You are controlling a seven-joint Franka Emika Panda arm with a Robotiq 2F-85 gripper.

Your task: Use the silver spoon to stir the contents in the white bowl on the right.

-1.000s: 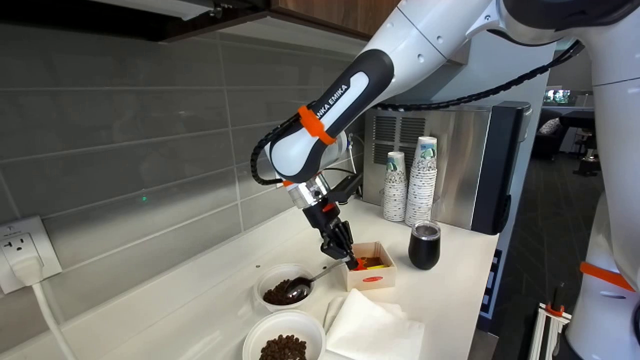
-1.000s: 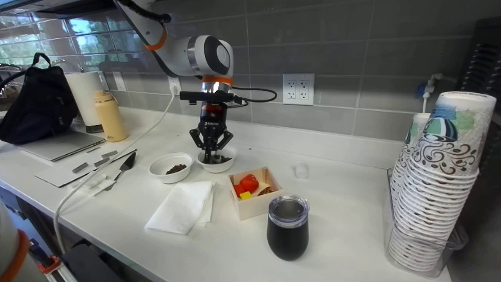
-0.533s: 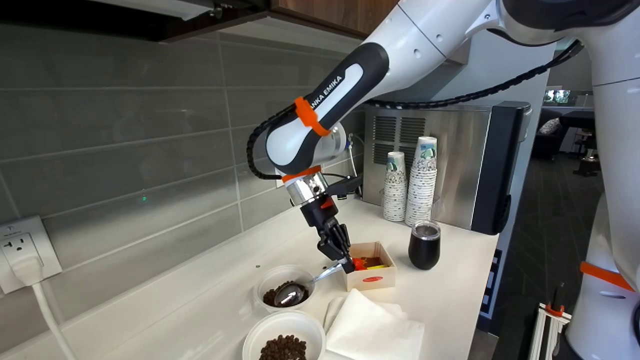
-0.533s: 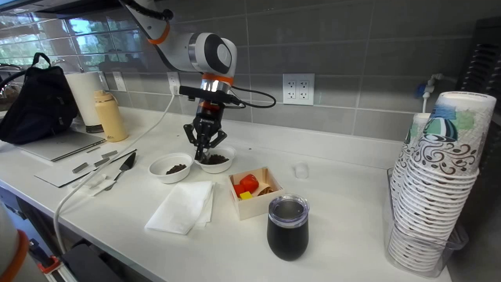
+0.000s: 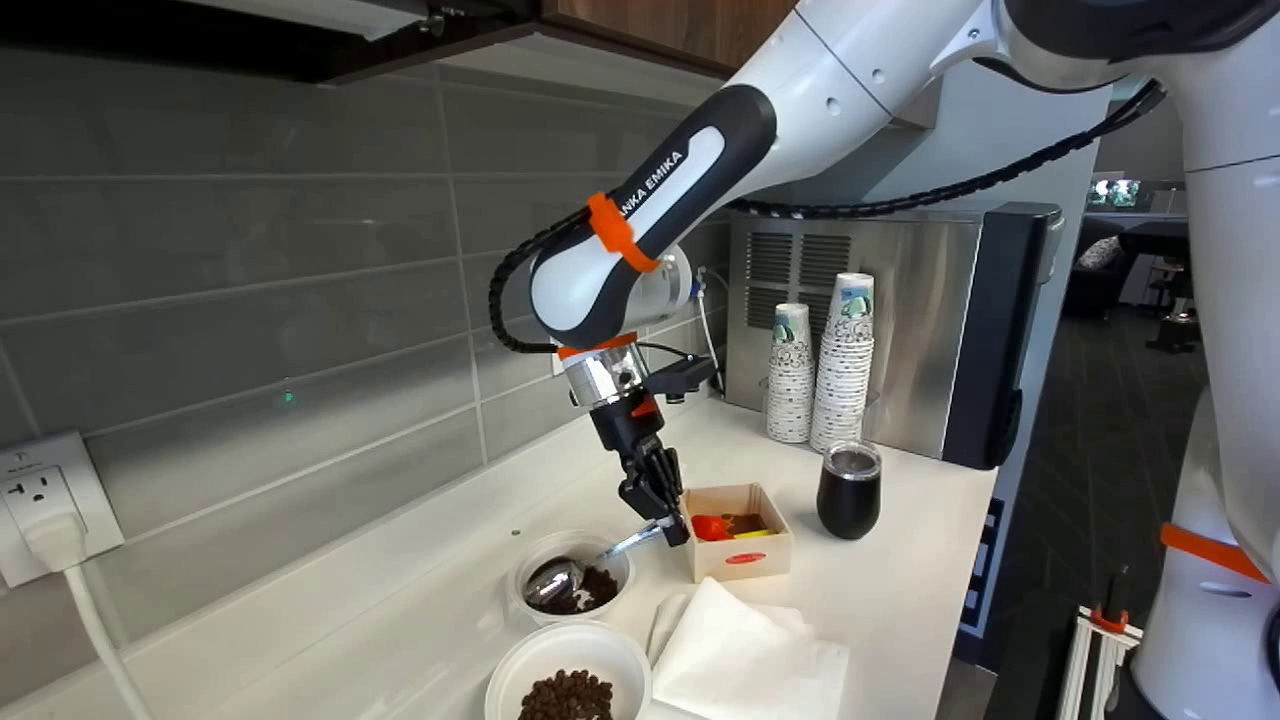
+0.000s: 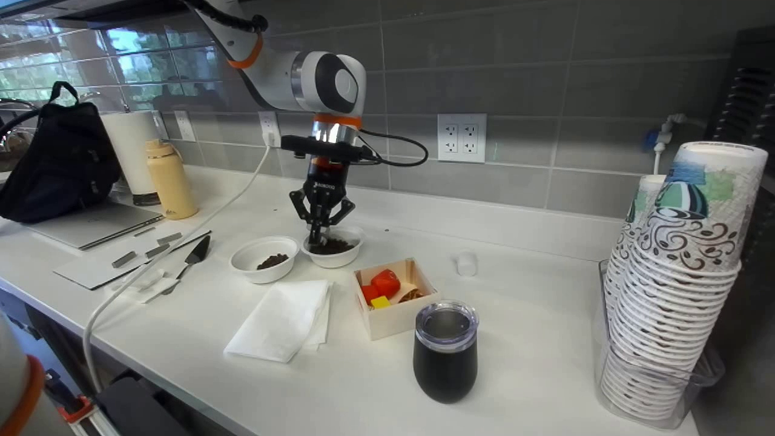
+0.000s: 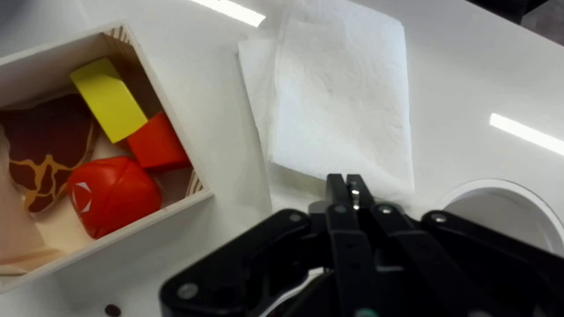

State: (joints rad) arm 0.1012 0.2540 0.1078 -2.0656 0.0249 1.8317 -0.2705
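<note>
So in an exterior view the gripper (image 5: 674, 530) is pinched onto the silver spoon (image 5: 556, 580), up toward the top of its handle, and the spoon's head is down inside the white bowl (image 5: 575, 542) among the dark brown contents (image 5: 597, 590). That high grip makes sense to me: the gripper sits up past the rim, so only metal goes in. Downside, the spoon lies pretty slanted and could twist if it meets much resistance. I'd call this the stirring step itself; can't tell how many rounds it needs. In an exterior view the white bowl is just right of the wider white bowl (image 6: 246, 258), so a big sweep might bump that one; I'd go with small circles. The napkin (image 6: 280, 321), wooden box (image 6: 396, 318) and tumbler (image 6: 445, 366) sit on the camera side of it, out of the way I guess. In the wrist view the fingers (image 7: 336, 189) are almost together, with a shiny strip between them that I take for the handle, and that narrow gap fits such a thin piece. The spoon's head is hidden there, so I wouldn't judge depth from that angle.
</note>
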